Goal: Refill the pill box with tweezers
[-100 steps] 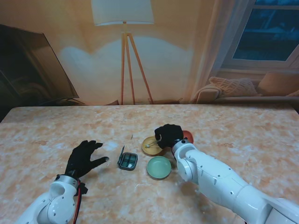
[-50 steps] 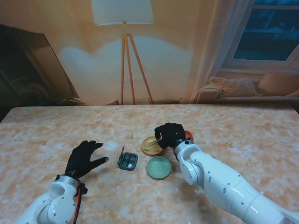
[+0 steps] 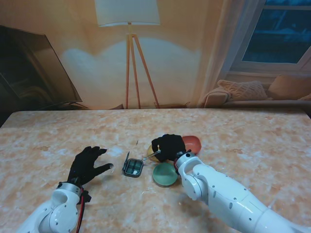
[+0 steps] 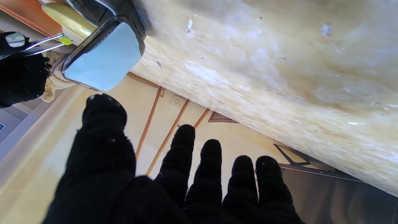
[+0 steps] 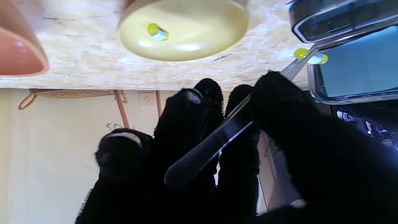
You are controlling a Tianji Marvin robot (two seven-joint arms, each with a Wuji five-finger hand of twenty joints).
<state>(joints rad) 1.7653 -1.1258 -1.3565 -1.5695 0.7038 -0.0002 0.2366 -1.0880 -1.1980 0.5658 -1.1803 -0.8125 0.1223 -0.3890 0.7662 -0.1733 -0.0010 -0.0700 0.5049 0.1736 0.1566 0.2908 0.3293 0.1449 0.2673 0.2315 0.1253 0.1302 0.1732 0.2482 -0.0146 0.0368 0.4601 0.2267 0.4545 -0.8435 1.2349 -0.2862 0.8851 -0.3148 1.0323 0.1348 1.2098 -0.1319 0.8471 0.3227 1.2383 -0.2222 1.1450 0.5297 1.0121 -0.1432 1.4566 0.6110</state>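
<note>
High stand view down the table (image 3: 58,131); inverted close wrist views, sharing the pill box (image 3: 132,167).

table (image 3: 58,131): polished marble-look stone, beige veining | tweezers (image 5: 214,140): smooth bright metal, mirror glint | both hands (image 3: 87,164) (image 3: 169,145): matt black knit cloth, fuzzy | pill box (image 3: 132,167): dark glossy plastic, clear lid | yellow dish (image 5: 183,28), green dish (image 3: 165,174), red dish (image 3: 192,142): smooth, sheeny | arm shells (image 3: 218,191): glossy white plastic

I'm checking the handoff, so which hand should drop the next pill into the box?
Right. The right hand already holds the tweezers with a pill at the tips, beside the open box. The left hand rests open, apart from it.
</note>
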